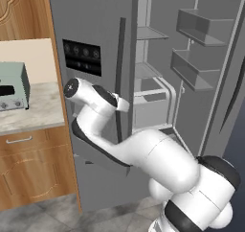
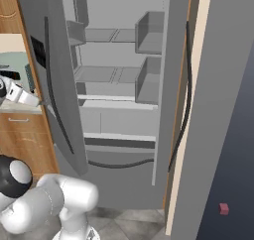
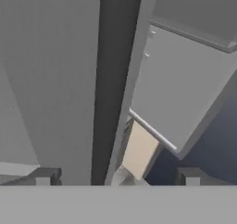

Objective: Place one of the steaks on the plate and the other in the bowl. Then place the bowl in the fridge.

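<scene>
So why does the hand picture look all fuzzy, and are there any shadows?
Hand view: the camera sits very close to the fridge door, so its dark handle has soft, blurry edges. Left base view: even light, sharper, no glare on the door. Right base view: the shelves are flat grey, with hardly any shadows.

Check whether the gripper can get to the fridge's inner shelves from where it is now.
Probably not directly. The gripper, open, sits close against the partly open left door's dark handle, and that door stands between it and the shelves. The right door is open, so swinging around the left door's edge looks feasible.
</scene>
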